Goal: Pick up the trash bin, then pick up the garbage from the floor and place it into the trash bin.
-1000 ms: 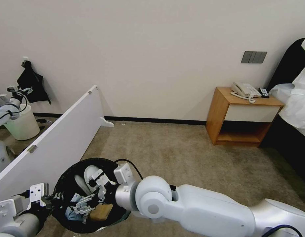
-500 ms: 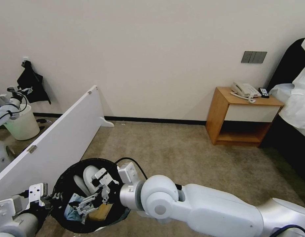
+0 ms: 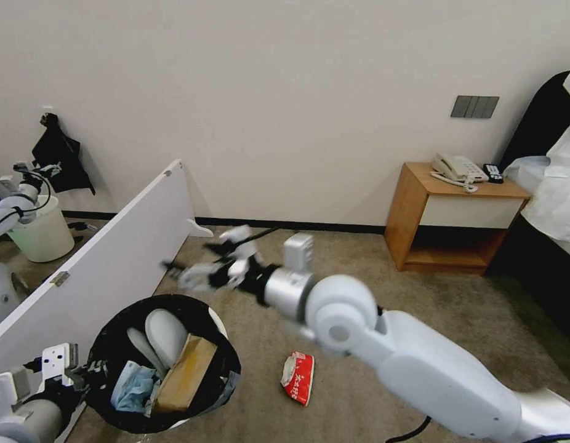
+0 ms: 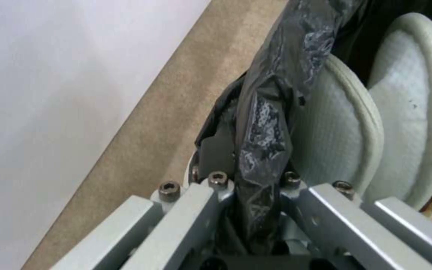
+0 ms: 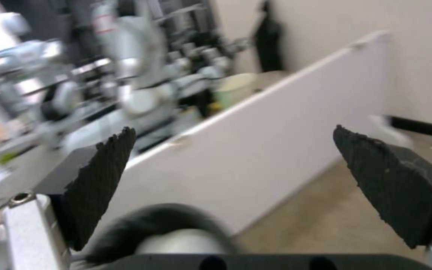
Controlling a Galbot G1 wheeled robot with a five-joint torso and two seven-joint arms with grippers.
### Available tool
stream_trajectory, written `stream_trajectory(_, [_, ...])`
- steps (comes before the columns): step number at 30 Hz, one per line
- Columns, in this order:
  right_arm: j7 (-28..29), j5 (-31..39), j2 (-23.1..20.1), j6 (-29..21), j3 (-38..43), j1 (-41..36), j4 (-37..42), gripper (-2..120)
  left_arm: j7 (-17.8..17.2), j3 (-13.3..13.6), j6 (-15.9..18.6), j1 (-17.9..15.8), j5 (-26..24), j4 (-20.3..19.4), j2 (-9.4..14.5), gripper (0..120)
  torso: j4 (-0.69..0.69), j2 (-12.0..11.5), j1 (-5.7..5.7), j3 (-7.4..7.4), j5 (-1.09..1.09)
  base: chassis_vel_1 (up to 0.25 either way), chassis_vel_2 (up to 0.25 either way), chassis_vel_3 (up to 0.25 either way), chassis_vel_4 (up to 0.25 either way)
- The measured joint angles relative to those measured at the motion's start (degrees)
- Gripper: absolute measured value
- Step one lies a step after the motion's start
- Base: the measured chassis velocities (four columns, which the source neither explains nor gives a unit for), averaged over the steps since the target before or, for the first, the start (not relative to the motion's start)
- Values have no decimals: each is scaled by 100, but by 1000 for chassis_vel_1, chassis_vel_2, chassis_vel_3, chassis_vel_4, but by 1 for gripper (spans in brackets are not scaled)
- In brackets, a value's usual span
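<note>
The trash bin (image 3: 192, 301), white with a black bag over its rim, stands at the lower left of the head view. My left gripper (image 3: 88, 374) is shut on its rim, and in the left wrist view its jaws (image 4: 256, 180) pinch the black bag. Inside lie two white slippers (image 3: 163, 332) (image 4: 336, 138), a brown paper bag (image 3: 185, 371) and a pale-blue mask (image 3: 130, 384). A red snack packet (image 3: 298, 376) lies on the carpet right of the bin. My right gripper (image 3: 202, 271) (image 5: 232, 131) hangs open and empty above the floor beyond the bin.
A white partition board (image 3: 112, 258) runs along the bin's left side, with a pale bucket (image 3: 45, 237) behind it. A wooden nightstand (image 3: 457, 215) with a phone stands at the back right, next to a bed (image 3: 556, 184). Open carpet lies between them.
My right gripper has lifted out of the bin and swung up and away past its far side, empty. The brown paper bag now rests in the bin, and the red packet is uncovered.
</note>
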Motion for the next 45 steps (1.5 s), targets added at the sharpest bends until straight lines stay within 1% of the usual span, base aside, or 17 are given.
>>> stream_trajectory(1, [6,-147,-98,8,211,-176,-50,100,13,-34,0,10,0,7,-16,3,-2,0,0,0,1,0,0,0,0])
stream_trajectory(2, [6,-147,-98,8,211,-176,-50,100,13,-34,0,10,0,7,-16,3,-2,0,0,0,1,0,0,0,0])
stream_trajectory(4, [96,-306,-242,3,605,-479,-114,100,29,-73,0,18,1,14,-48,3,-1,0,0,0,0,0,0,0,0])
stream_trajectory(7, [158,-377,-315,-6,788,-632,-139,100,35,-79,0,27,4,15,-57,3,0,0,0,0,0,0,0,0,0])
stream_trajectory(9, [388,-562,-432,-48,1071,-916,-227,100,43,-92,0,32,6,15,-71,3,-1,0,0,0,0,0,0,0,0])
stream_trajectory(16, [718,-1013,-458,-202,1377,-1340,-555,100,50,-152,0,29,-44,-3,-74,3,0,0,0,0,0,0,0,0,0])
stream_trajectory(20, [816,-1052,-360,-288,1455,-1518,-747,100,52,-191,0,28,-87,-7,-59,3,-1,0,0,0,0,0,0,0,0])
stream_trajectory(22, [948,-1096,-140,-475,1480,-1700,-935,100,52,-200,0,29,-102,-17,-49,3,0,0,0,0,-2,0,0,0,0])
stream_trajectory(25, [1026,-1117,-13,-554,1480,-1784,-1049,100,53,-200,0,26,-104,-21,-47,3,1,0,0,0,-1,0,0,0,0])
stream_trajectory(27, [1115,-1293,320,-660,1499,-1988,-1397,100,53,-192,0,16,-105,-29,-45,3,1,0,0,0,-1,0,0,0,0])
stream_trajectory(28, [1115,-1293,320,-660,1499,-1988,-1397,100,53,-192,0,16,-105,-29,-45,3,1,0,0,0,-1,0,0,0,0])
stream_trajectory(31, [1228,-1484,696,-795,1514,-2178,-1804,100,52,-167,0,-1,-104,-46,-52,3,-1,0,0,0,-2,0,0,0,0])
stream_trajectory(32, [1228,-1484,696,-795,1514,-2178,-1804,100,52,-167,0,-1,-104,-46,-52,3,-1,0,0,0,-2,0,0,0,0])
stream_trajectory(34, [1365,-1625,1008,-883,1502,-2247,-2161,100,43,-165,0,-6,-105,-67,-61,3,0,0,0,0,-2,0,0,0,0])
stream_trajectory(35, [1365,-1625,1008,-883,1502,-2247,-2161,100,43,-165,0,-6,-105,-67,-61,3,0,0,0,0,-2,0,0,0,0])
stream_trajectory(39, [1434,-1798,1436,-934,1507,-2256,-2802,100,35,-207,0,49,-106,-110,-65,3,1,0,0,0,-2,0,0,0,0])
stream_trajectory(45, [1430,-2120,1778,-942,1598,-2214,-3390,100,25,-239,0,87,-103,-150,-89,3,0,0,0,0,-2,0,0,0,0])
